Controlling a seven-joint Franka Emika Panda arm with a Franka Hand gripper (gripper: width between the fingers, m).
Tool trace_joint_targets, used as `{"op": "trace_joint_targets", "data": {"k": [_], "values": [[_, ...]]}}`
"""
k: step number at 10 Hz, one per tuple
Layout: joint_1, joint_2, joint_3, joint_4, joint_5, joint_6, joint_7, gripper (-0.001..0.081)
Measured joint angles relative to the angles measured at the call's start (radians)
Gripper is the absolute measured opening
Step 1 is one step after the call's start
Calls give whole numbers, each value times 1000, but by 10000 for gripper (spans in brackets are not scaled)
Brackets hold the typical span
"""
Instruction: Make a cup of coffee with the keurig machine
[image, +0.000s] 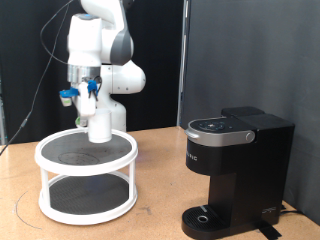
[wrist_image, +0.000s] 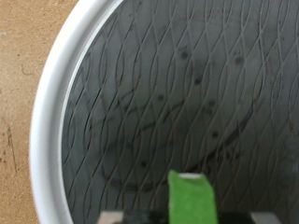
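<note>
Surface: tan wood, carrying everything in view.

The keurig machine stands at the exterior view's right, lid down, round drip base bare. No cup under the spout yet.

Two-tier white rack at the exterior view's left, dark patterned mat on each shelf. In the wrist view its white rim curves round the mat, so you are looking almost straight down onto the top tier.

The cup hangs at the tool, just above or barely on the top shelf; contact is not readable. The tool looks clamped on the cup; green finger pads show in the wrist view.

Judgement: you are carrying the cup at the rack. Keep it upright, hold it clear of the rim, move slowly so it does not swing, and mind the lid height when nearing the machine.
</note>
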Motion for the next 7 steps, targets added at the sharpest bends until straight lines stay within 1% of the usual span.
{"op": "trace_joint_targets", "data": {"k": [1, 2, 3, 4, 5, 7], "values": [[3, -4, 30, 7, 0, -21, 34, 7], [3, -3, 26, 5, 0, -19, 31, 7], [3, -2, 28, 5, 0, -26, 50, 7], [3, -2, 42, 6, 12, -33, 107, 7], [4, -2, 70, 12, 31, -58, 181, 7], [11, -2, 150, 35, 83, -116, 355, 7]]}}
